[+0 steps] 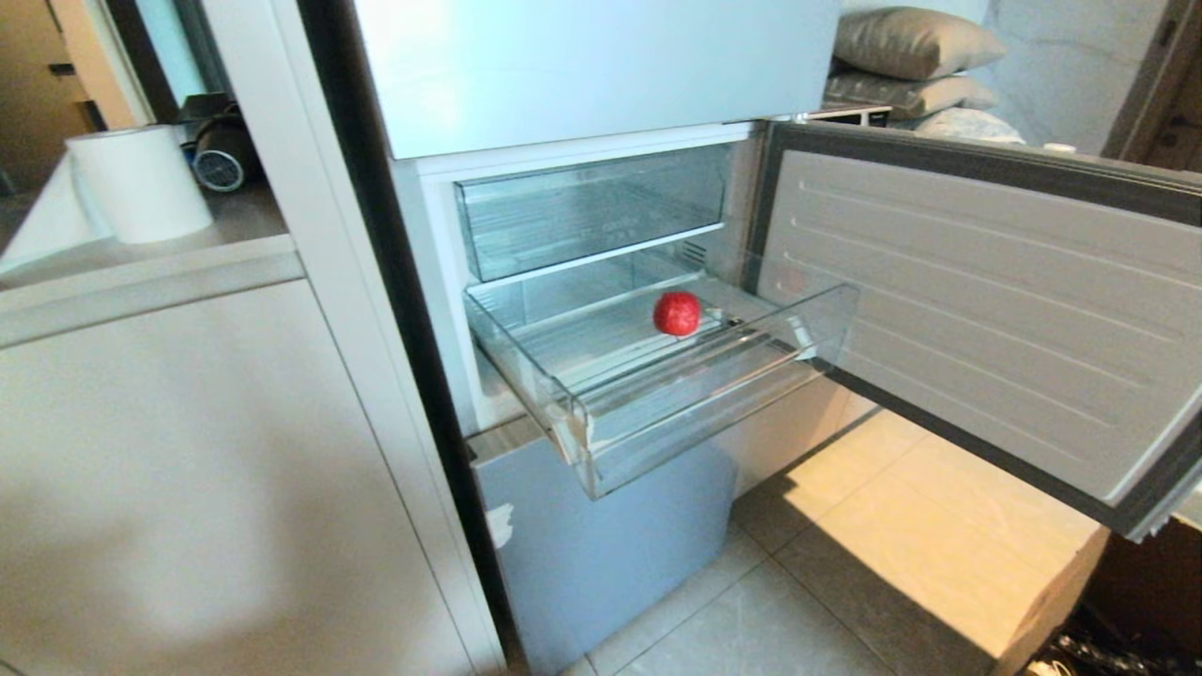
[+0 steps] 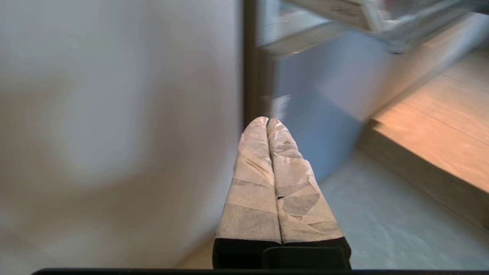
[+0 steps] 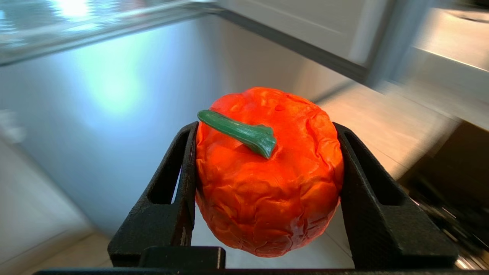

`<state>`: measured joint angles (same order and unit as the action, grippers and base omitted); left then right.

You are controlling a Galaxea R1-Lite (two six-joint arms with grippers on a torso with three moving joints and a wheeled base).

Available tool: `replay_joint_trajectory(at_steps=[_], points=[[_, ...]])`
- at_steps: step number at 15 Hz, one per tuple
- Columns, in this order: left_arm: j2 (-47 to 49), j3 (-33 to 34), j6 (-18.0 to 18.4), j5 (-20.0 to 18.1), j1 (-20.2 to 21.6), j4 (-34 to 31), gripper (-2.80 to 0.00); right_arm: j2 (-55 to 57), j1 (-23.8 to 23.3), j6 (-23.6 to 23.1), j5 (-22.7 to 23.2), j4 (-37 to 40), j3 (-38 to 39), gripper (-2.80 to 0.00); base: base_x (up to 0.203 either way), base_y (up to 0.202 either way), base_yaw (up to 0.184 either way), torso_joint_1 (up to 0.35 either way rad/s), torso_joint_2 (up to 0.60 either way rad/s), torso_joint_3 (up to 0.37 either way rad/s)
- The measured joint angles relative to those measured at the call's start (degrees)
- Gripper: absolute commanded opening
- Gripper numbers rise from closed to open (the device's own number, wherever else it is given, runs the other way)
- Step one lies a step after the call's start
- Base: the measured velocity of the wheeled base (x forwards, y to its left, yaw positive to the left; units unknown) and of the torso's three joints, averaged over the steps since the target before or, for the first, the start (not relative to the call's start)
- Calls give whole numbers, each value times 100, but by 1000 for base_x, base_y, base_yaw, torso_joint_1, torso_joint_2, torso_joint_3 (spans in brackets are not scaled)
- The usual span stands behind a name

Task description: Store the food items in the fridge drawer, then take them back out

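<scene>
**One fruit in the drawer, one in the grip**

Pale floor tiles (image 1: 751, 620) run under an open fridge set beside a white cabinet front. On the far left a worktop (image 1: 235, 221) carries a roll of paper (image 1: 141, 183). Right of it, inside the fridge, a shallower clear drawer (image 1: 592, 211) sits closed above the fridge drawer (image 1: 657, 404), which is pulled out toward the near side. The glossy red piece (image 1: 677, 313) rests on its ribbed floor, toward the right. Further right the fridge door (image 1: 986, 310) stands swung wide.

Neither arm shows in the head view. The left gripper (image 2: 267, 121) has its taped jaws pressed together with nothing between them, low beside the cabinet front. The right gripper (image 3: 267, 152) has its jaws clamped on the orange-red piece (image 3: 267, 183), green stem up, below the drawer's level and outside it.

With one piece inside and the other held outside, I cannot tell whether storing is half done or removal is half done; either way, one piece remains to be moved.
</scene>
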<state>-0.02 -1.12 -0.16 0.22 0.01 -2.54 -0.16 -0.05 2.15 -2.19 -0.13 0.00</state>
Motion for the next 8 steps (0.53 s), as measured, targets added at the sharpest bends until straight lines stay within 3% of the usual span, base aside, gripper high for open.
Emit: replay_joint_trajectory(at_steps=[6,8], points=[[0,2,0,-1,3,0,-280,0,-2,24,1,4,0,-280,1,-9,171,2,1,1],[0,2,0,-1,1,0,-280,0,-5,35,0,4,0,-280,3,-6,98,7,3,-1]])
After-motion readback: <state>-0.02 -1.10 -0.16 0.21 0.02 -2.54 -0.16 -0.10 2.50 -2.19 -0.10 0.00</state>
